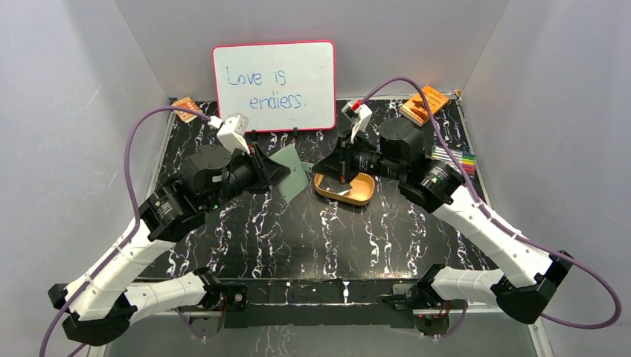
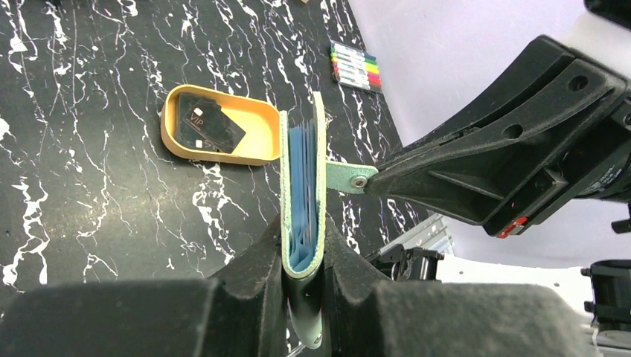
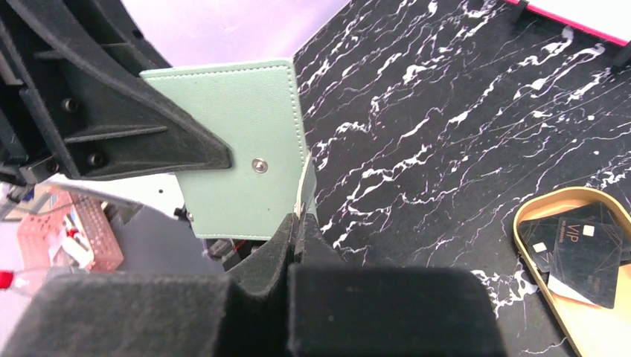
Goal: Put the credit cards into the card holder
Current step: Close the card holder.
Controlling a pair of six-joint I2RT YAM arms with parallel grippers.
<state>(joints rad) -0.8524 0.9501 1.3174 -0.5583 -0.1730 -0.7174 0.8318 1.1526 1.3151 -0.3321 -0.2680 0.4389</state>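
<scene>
The card holder [image 3: 238, 111] has a sage-green, leather-like cover, matt and finely grained, with a stitched edge; its snap [image 3: 259, 165] is bright metal; the sleeves [image 2: 301, 193] inside look like pale blue clear plastic, smooth and faintly shiny; the tray [image 2: 260, 123] is tan-orange and smooth with a satin sheen, metal or plastic I cannot tell; the credit cards [image 2: 208, 126] in the tray are black and smooth with thin gilt lines; the table [image 2: 89, 149] under the tray is smooth black with white marble veining, low in gloss; the fingers [image 2: 245, 282] of the left gripper [image 2: 303, 238] are matt black and finely grainy; the whiteboard [image 1: 274, 85] behind the tray is glossy white in a red frame.
</scene>
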